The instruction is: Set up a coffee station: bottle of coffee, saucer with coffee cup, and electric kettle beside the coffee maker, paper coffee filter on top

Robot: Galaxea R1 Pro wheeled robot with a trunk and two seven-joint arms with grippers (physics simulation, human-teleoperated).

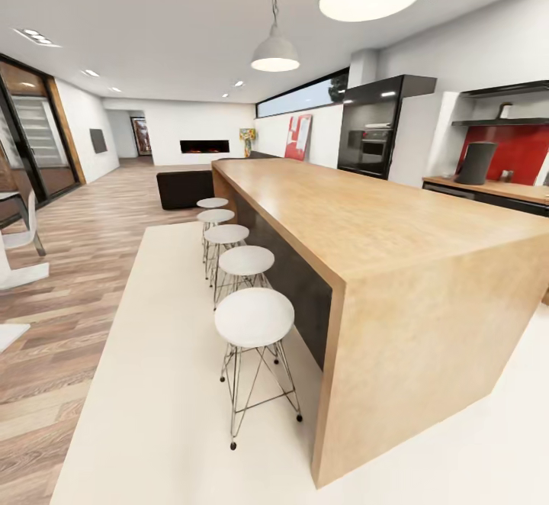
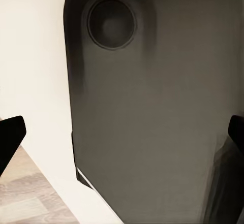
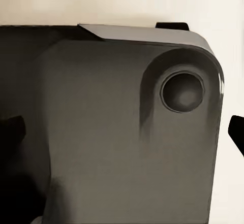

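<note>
The kitchen countertop [image 1: 496, 187] lies far off at the right, behind the island, under a red backsplash. A tall dark grey object [image 1: 476, 163] stands on it, too blurred to name. Above it, the thin black kitchen shelf [image 1: 496, 121] carries a small pale item [image 1: 505, 110] that I cannot identify. At this distance I cannot make out the coffee maker, bottle of coffee, filter, saucer, cup or kettle. My left gripper [image 2: 122, 137] is open with nothing in it, its fingertips [image 2: 10, 135] wide apart over my dark base. My right gripper [image 3: 127, 130] is open too, with nothing between its fingertips [image 3: 236, 130].
A big wooden island [image 1: 381, 223] fills the middle and stands between me and the kitchen countertop. Several white stools [image 1: 254, 318] line its left side on a pale floor strip. A black oven tower [image 1: 374, 135] stands behind. Open wood floor [image 1: 69, 276] stretches to the left.
</note>
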